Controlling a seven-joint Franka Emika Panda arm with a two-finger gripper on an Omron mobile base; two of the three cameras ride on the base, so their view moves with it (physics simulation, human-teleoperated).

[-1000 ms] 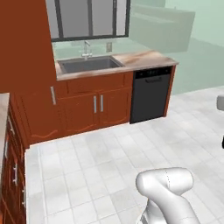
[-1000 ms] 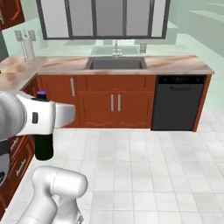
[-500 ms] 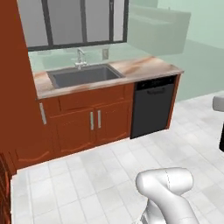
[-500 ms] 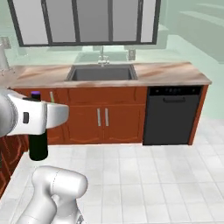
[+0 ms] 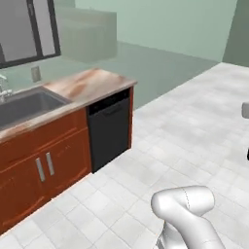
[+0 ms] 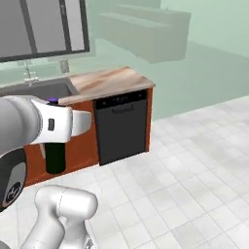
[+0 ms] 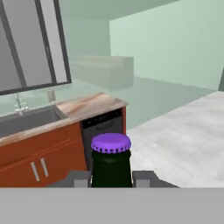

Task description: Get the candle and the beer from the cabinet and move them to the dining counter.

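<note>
The robot is carrying the dark green glass beer bottle with the purple cap (image 7: 111,161), clamped upright in the closed tool (image 7: 111,178), and the next move calls for reaching the dining tabletop.

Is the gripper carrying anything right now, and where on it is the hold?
Yes: the gripper is shut on the beer, with a finger on each side of the neck just below the purple cap.

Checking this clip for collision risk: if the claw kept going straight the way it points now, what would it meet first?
The claw, shut on the dark green glass beer bottle with a purple cap, points toward the black dishwasher front under the marbled counter end. That is probably first, though depth is unclear.
</note>
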